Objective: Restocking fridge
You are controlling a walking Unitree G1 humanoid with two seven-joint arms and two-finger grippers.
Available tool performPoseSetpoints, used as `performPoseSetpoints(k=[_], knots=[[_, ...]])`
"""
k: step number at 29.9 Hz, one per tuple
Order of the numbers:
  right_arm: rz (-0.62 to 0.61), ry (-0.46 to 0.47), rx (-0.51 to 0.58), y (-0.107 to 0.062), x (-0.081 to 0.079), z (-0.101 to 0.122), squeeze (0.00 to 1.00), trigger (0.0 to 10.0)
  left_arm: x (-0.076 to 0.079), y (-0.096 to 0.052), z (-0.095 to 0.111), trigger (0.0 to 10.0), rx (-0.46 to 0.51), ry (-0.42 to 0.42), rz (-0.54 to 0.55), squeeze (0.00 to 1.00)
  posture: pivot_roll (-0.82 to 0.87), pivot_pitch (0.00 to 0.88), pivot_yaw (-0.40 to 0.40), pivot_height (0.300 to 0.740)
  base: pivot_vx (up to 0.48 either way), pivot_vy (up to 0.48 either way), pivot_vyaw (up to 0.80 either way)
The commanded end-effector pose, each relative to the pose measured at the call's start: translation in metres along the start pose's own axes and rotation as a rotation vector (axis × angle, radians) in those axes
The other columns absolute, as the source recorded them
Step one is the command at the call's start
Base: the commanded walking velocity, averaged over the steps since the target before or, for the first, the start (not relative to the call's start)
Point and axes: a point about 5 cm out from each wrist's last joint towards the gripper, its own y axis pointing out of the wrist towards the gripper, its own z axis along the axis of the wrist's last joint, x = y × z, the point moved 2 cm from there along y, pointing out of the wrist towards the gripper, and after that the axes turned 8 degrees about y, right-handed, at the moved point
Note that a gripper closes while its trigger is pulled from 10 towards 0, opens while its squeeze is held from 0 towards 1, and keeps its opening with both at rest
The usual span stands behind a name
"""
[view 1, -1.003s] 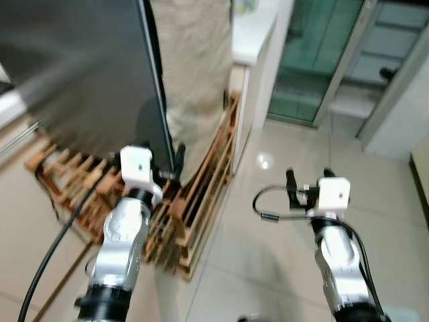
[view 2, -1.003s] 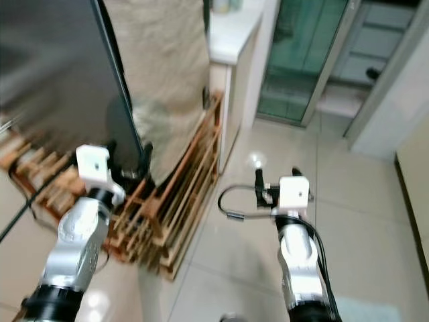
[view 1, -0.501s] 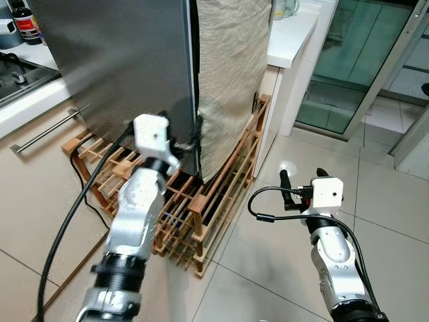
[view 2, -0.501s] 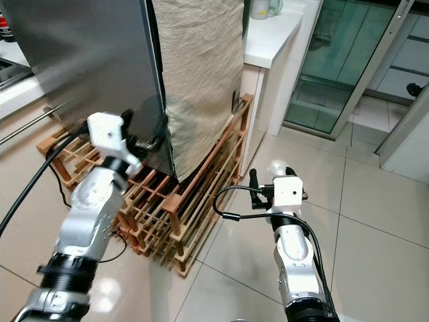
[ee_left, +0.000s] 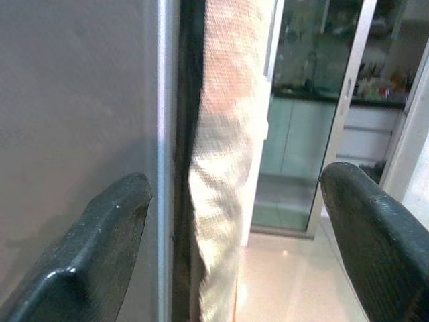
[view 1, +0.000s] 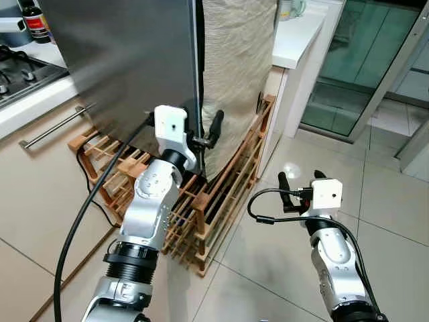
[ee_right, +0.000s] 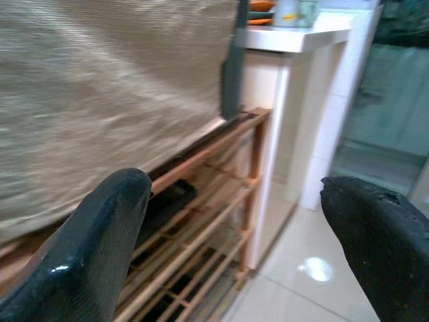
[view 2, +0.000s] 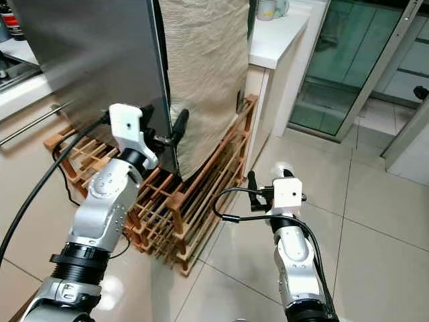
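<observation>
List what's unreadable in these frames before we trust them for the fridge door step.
- Fridge interior: hidden in both eye views by its steel door.
- Fridge top: cut off by the upper frame edge.
- Fridge side: covered by the beige cloth.
- Lower levels of the wooden rack: in shadow, contents unclear.
- Contact between the left end effector and the door edge: its open fingers straddle it in the left wrist view, touch unclear.
- Right end effector: open, holds nothing.

**Occlusions and limits of view**

I cannot see the top of the fridge door (view 1: 127,60); the frame cuts it off. The beige cloth (view 1: 234,67) hides whatever stands behind it. My left gripper (view 1: 206,134) hides the door's lower edge. The bottle (view 1: 35,20) is cropped, label unreadable. The wooden rack's (view 1: 201,208) contents are too dark to identify.
</observation>
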Motion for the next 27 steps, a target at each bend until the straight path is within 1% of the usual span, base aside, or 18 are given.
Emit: performPoseSetpoints(k=[1, 5, 9, 11, 12, 14, 15, 20, 23, 27], knots=[[0.024, 0.020, 0.006, 0.000, -0.004, 0.002, 0.00, 10.0, 0.003, 0.005, 0.003, 10.0, 0.006, 0.013, -0.011, 0.00, -0.11, 0.000, 0.041, 0.740, 0.000, 0.000, 0.00], [0.091, -0.013, 0.032, -0.003, -0.012, 0.007, 0.00, 10.0, 0.006, 0.010, 0.001, 10.0, 0.000, 0.017, -0.023, 0.00, -0.12, 0.000, 0.044, 0.740, 0.000, 0.000, 0.00], [0.143, -0.050, 0.054, -0.007, -0.017, 0.013, 0.00, 10.0, 0.003, 0.016, 0.001, 10.0, -0.002, 0.027, -0.016, 0.00, -0.13, 0.000, 0.047, 0.740, 0.000, 0.000, 0.00], [0.148, -0.053, 0.055, -0.008, -0.017, 0.013, 0.00, 10.0, 0.003, 0.018, 0.002, 10.0, 0.000, 0.029, -0.014, 0.00, -0.13, 0.000, 0.046, 0.740, 0.000, 0.000, 0.00], [0.144, -0.050, 0.051, -0.010, -0.016, 0.012, 0.00, 10.0, 0.004, 0.022, 0.004, 10.0, 0.012, 0.028, -0.022, 0.00, -0.13, 0.000, 0.047, 0.740, 0.000, 0.000, 0.00], [0.142, -0.047, 0.049, -0.011, -0.015, 0.011, 0.00, 10.0, 0.007, 0.024, 0.007, 10.0, 0.023, 0.027, -0.033, 0.00, -0.13, 0.000, 0.048, 0.740, 0.000, 0.000, 0.00], [0.144, -0.045, 0.047, -0.012, -0.015, 0.011, 0.00, 10.0, 0.007, 0.026, 0.008, 10.0, 0.023, 0.044, -0.036, 0.00, -0.13, 0.000, 0.049, 0.740, 0.000, 0.000, 0.00], [0.150, -0.039, 0.041, -0.012, -0.017, 0.009, 0.00, 10.0, 0.006, 0.032, 0.006, 10.0, 0.013, 0.054, -0.034, 0.00, -0.13, 0.000, 0.053, 0.740, 0.000, 0.000, 0.00], [0.154, -0.036, 0.032, -0.011, -0.019, 0.007, 0.00, 10.0, 0.005, 0.039, 0.002, 10.0, -0.010, 0.070, -0.017, 0.00, -0.14, 0.000, 0.060, 0.740, 0.000, 0.000, 0.00], [0.155, -0.038, 0.031, -0.011, -0.020, 0.006, 0.00, 10.0, 0.004, 0.044, 0.005, 10.0, -0.006, 0.061, 0.001, 0.00, -0.14, 0.000, 0.062, 0.740, 0.000, 0.000, 0.00]])
